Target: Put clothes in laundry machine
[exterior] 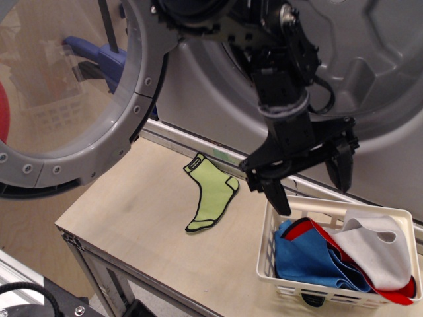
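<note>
The grey laundry machine (370, 72) fills the back, its wide drum mouth open and its round clear-windowed door (73, 99) swung open to the left. Blue (307, 261), red (330, 241) and light grey (377, 254) clothes lie piled in a white slatted basket (271, 244) at the right front. A lime-green sock (211, 195) lies flat on the wooden table. My black gripper (310, 188) hangs open and empty just above the basket's back rim, fingers pointing down.
The wooden table (132, 218) ends at a front edge and left corner. A metal sill (192, 145) runs along the machine's base behind the sock. A blue object (99, 56) shows through the door window.
</note>
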Tool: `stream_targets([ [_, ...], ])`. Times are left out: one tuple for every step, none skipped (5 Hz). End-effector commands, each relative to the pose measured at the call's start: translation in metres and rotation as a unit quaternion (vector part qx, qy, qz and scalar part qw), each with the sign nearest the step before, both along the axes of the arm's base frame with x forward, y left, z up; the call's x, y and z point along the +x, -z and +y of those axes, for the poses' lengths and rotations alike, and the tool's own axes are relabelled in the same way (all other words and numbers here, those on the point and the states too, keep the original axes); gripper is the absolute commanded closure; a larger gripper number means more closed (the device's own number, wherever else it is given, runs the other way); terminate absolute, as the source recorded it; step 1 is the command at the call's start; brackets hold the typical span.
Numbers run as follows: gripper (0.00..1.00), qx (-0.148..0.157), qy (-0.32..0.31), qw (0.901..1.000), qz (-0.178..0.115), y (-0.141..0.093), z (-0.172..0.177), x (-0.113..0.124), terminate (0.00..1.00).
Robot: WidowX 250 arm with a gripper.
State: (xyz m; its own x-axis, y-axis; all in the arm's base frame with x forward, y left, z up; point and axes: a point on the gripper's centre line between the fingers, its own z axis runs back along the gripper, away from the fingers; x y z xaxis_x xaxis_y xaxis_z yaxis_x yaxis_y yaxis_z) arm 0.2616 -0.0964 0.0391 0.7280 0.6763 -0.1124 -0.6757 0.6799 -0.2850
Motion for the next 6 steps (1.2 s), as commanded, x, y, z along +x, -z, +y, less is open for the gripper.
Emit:
stream_targets([
  [0.0,-0.025,-0.008,0.9989,-0.039,0.001,-0.02,0.012,0.0],
  [0.0,-0.04,-0.017,0.9987,-0.027,0.007,-0.027,0.012,0.0],
  [0.0,-0.027,-0.02,0.9991,-0.024,0.02,-0.03,0.011,0.0],
  [0.0,-0.015,-0.035,0.9991,-0.02,0.031,-0.023,0.011,0.0],
  [0.0,-0.003,-0.037,0.9992,-0.015,0.042,-0.018,0.012,0.0],
  [0.0,-0.004,-0.037,0.9991,-0.019,0.047,-0.014,0.013,0.0],
])
